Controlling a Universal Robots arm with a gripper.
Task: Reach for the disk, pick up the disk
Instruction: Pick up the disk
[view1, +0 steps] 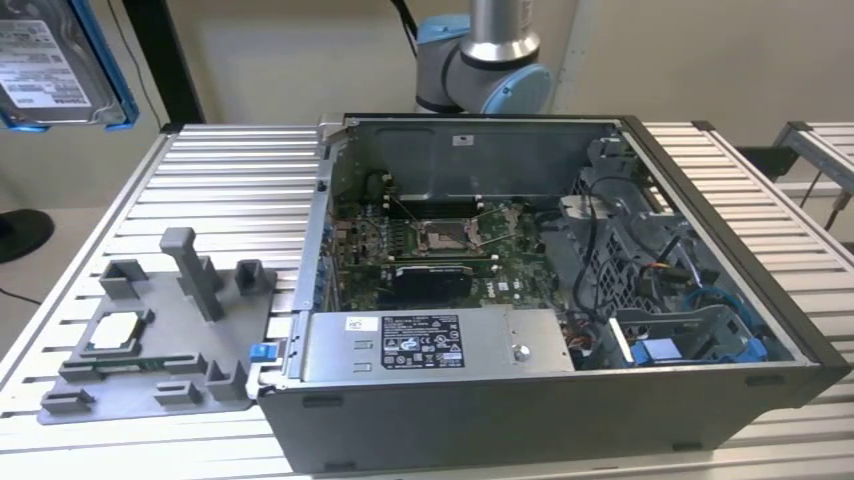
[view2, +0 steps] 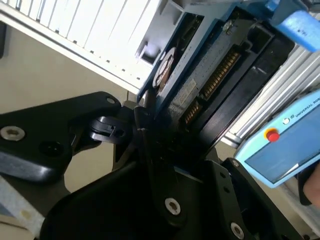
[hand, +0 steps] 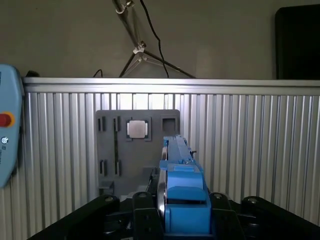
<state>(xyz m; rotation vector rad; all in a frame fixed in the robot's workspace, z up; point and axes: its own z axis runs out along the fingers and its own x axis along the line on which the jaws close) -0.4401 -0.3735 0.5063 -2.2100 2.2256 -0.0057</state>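
Observation:
The disk (view1: 51, 62), a silver drive with a white label in a blue bracket, hangs high in the air at the exterior view's upper left, well above the table. In the first wrist view the disk (hand: 181, 192) stands edge-on between the black fingers (hand: 146, 216) of my gripper (hand: 182, 220). The second wrist view shows the disk's (view2: 210, 75) circuit-board side and connector row, with my gripper (view2: 165, 145) shut on its lower end.
An open computer case (view1: 534, 270) sits on the slatted aluminium table (view1: 227, 190). Beside it lies a grey fixture plate (view1: 160, 330) holding a small square chip (view1: 118, 328). The arm's base (view1: 481, 60) stands behind the case. A blue pendant (view2: 285, 145) rests near the table edge.

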